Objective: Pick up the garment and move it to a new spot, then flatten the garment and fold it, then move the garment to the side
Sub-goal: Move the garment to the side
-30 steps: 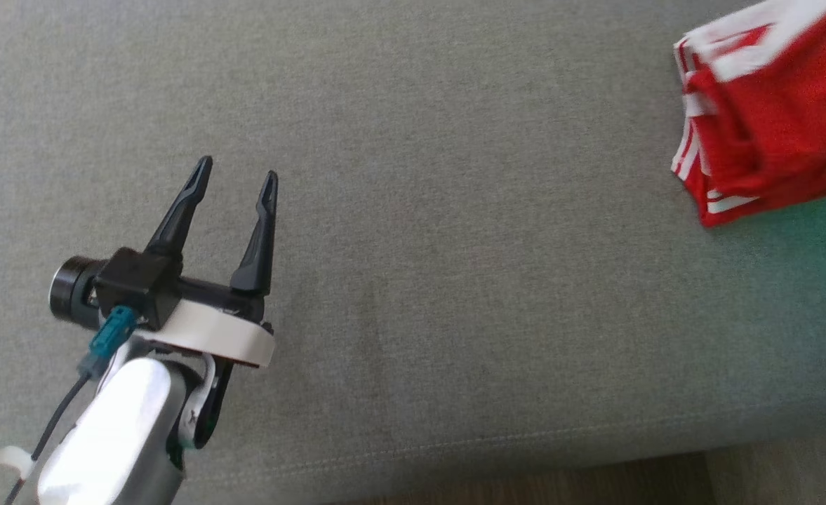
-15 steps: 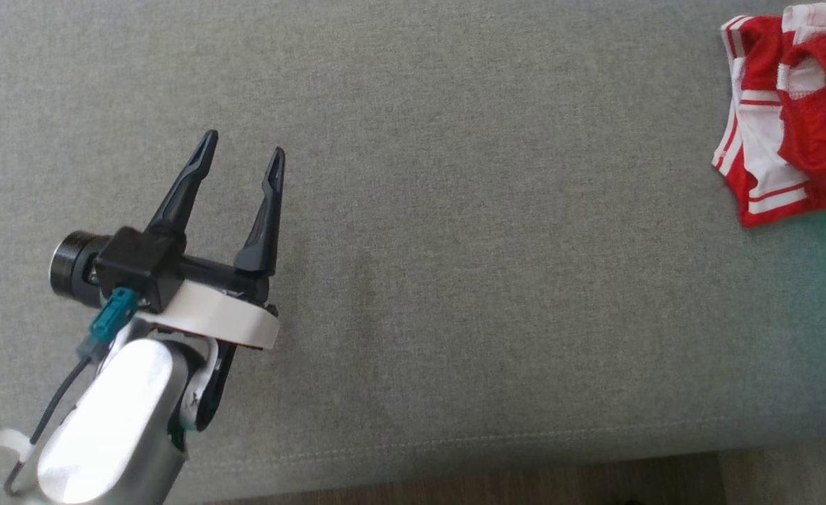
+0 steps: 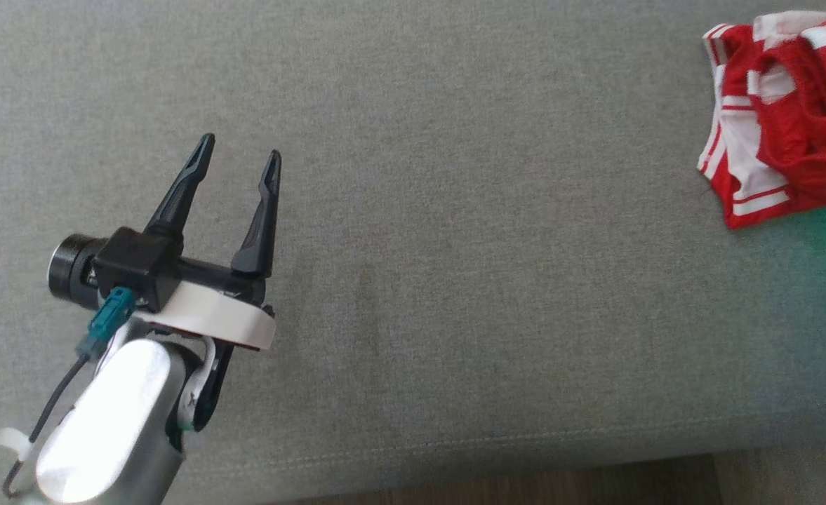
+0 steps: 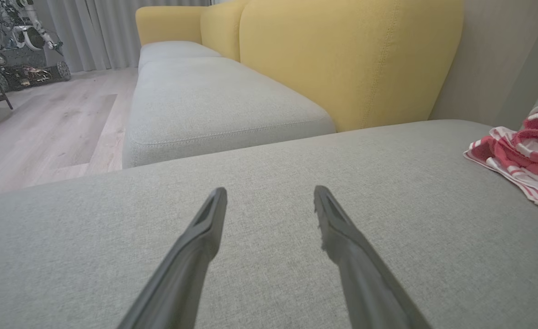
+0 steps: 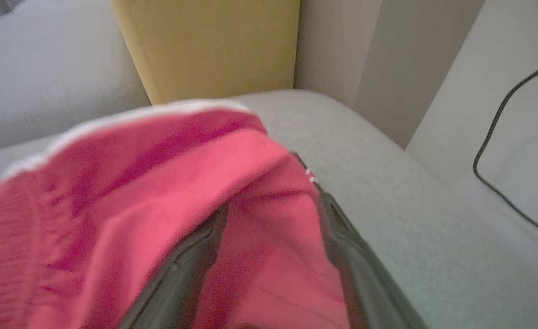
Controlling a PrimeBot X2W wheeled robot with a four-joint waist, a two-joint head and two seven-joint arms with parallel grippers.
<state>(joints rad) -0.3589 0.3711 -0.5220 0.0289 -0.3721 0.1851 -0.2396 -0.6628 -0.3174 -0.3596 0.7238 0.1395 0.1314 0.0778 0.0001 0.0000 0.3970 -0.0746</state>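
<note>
Head view placed the garment (image 3: pixel 784 126) crumpled at the right edge of the sofa seat (image 3: pixel 455 245) — well apart from the left gripper (image 3: pixel 240 146), fingers spread, empty; the right gripper (image 5: pixel 272 205) was nearer — fingers apart, red cloth beneath and between them.
</note>
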